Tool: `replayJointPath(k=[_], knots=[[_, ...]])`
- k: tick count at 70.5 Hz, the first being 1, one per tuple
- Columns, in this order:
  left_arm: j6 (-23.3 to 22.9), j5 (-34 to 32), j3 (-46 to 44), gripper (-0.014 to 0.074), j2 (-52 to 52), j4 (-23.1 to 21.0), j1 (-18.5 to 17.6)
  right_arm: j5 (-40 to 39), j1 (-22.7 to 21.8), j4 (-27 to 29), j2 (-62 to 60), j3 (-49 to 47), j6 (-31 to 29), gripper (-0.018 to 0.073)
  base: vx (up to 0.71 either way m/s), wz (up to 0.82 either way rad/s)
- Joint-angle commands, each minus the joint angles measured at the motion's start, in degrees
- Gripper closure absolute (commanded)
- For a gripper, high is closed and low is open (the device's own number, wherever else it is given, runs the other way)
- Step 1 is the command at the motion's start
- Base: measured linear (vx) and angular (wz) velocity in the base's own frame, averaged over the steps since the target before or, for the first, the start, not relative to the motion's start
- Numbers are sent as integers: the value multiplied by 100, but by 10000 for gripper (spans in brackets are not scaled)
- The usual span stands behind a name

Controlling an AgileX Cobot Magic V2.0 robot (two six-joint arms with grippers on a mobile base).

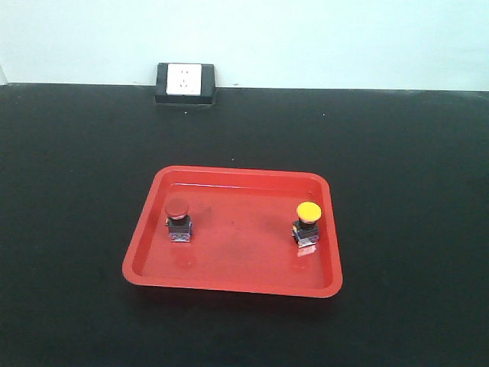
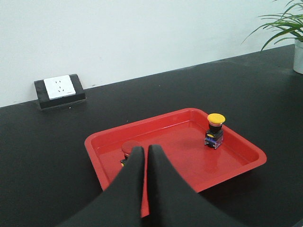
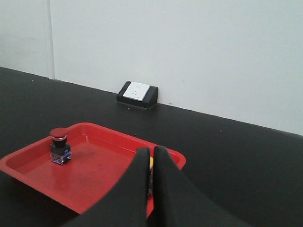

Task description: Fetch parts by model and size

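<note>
A red tray [image 1: 237, 248] lies on the black table. A red-capped push-button switch [image 1: 178, 219] stands upright at its left, a yellow-capped one [image 1: 307, 223] at its right. Neither gripper shows in the front view. In the left wrist view my left gripper [image 2: 145, 150] is shut and empty, held short of the tray [image 2: 180, 156]; its fingers partly hide the red switch [image 2: 129, 147], and the yellow switch [image 2: 215, 130] stands clear. In the right wrist view my right gripper [image 3: 151, 151] is shut and empty; only a sliver of the yellow switch [image 3: 151, 163] shows behind it. The red switch [image 3: 59, 145] stands at the left.
A white wall socket in a black housing [image 1: 184, 82] sits at the table's far edge against the pale wall. A potted plant [image 2: 289, 28] stands at the far right in the left wrist view.
</note>
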Motion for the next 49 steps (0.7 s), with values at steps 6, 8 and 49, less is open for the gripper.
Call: replayJointPath(k=[6,8,49], knots=[[-4,-456,-136,604,47,-80,-22,-414,-16,-2,72,-142,-7,569,0,0],[-4,-456,-136,604,47,-80,-22,-414,-16,-2,72,-142,-7,569,0,0],[-29,-1357,756,604,-157,786,806,-414,-16,-2,72,-142,-7,569,0,0]])
